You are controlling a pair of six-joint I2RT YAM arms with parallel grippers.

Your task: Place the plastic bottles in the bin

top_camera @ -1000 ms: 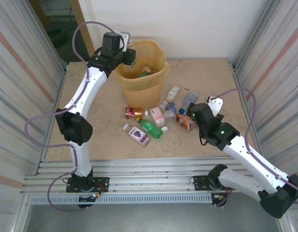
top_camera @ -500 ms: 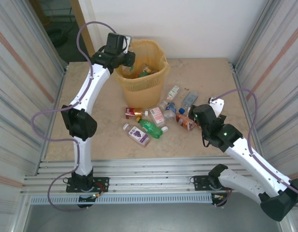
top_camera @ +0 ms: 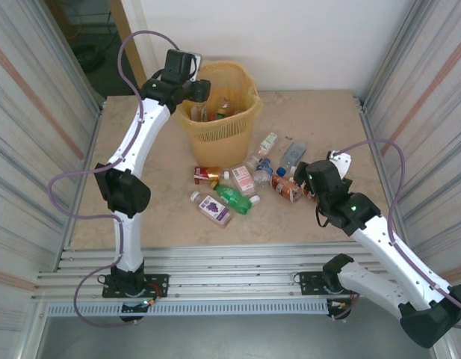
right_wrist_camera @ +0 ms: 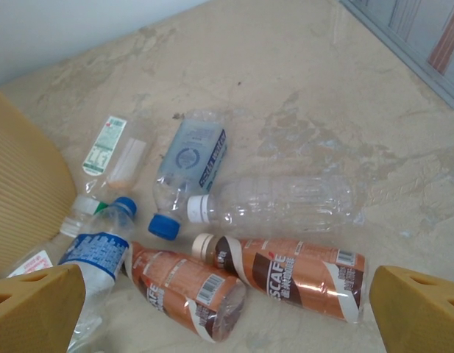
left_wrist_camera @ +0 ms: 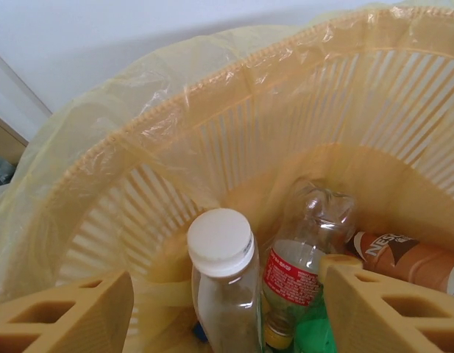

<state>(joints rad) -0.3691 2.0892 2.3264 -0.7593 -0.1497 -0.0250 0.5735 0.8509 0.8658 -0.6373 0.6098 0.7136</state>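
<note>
Since a second ago my left gripper [top_camera: 202, 91] has let go of the green thing it carried and sits a touch lower at the bin's [top_camera: 219, 126] left rim. My right arm has drawn slightly back toward its own side. On the left wrist camera the fingers stand apart with nothing between them, looking down into the bin. In there I see a white-capped clear bottle [left_wrist_camera: 223, 272] standing upright, a red-labelled clear bottle [left_wrist_camera: 304, 257] leaning just beside it, and a brown-labelled one [left_wrist_camera: 407, 257] lying against the wall.

My right gripper [right_wrist_camera: 227, 287] hangs spread wide over the counter [top_camera: 140, 194], gripping nothing. Below it lie two brown-labelled bottles [right_wrist_camera: 293, 276] side by side. A clear white-capped bottle [right_wrist_camera: 278, 202] and a blue-capped bottle [right_wrist_camera: 186, 173] lie just beyond them. From above, a green bottle [top_camera: 234, 197] and a purple-labelled bottle [top_camera: 213, 208] lie near the counter's middle, in front of the bin.
</note>
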